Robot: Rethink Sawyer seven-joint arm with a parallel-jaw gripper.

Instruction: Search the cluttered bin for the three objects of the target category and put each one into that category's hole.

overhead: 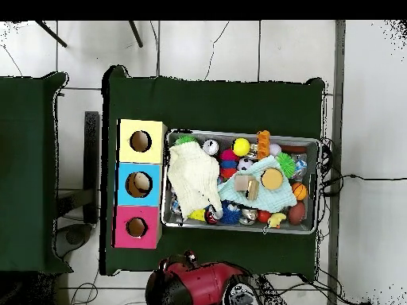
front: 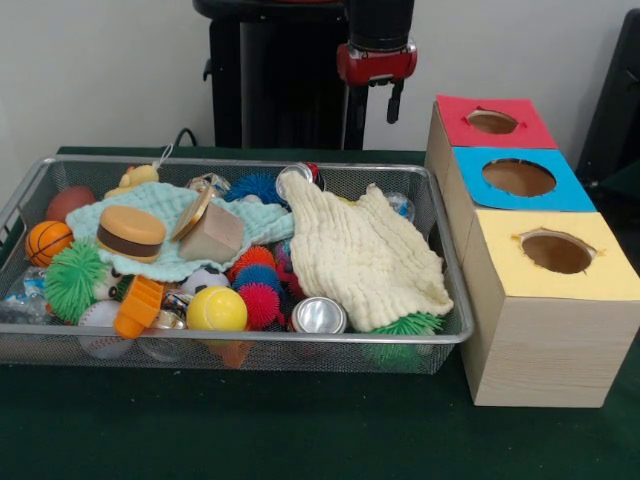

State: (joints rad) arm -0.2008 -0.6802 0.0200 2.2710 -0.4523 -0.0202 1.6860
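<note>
A wire bin [front: 440,330] sits on the green desk [front: 300,430], crammed with toys. At its left end lie a basketball [front: 47,241] and a green spiky ball [front: 73,279], with a toy burger [front: 131,232] on a mint cloth [front: 160,262] just right of them. Near the front wall are an orange block [front: 138,305], a yellow ball [front: 216,310] and a silver can [front: 319,316]; red and blue spiky balls [front: 258,285] lie behind these. A cream cloth [front: 365,258] covers the right end of the bin. Right of the bin stands a wooden box [front: 540,350] with three holes: yellow [front: 556,251] nearest, blue [front: 519,177] in the middle, red [front: 492,121] farthest. The claw [front: 393,100] hangs high behind the bin's far rim, touching nothing; it is wide open.
</note>
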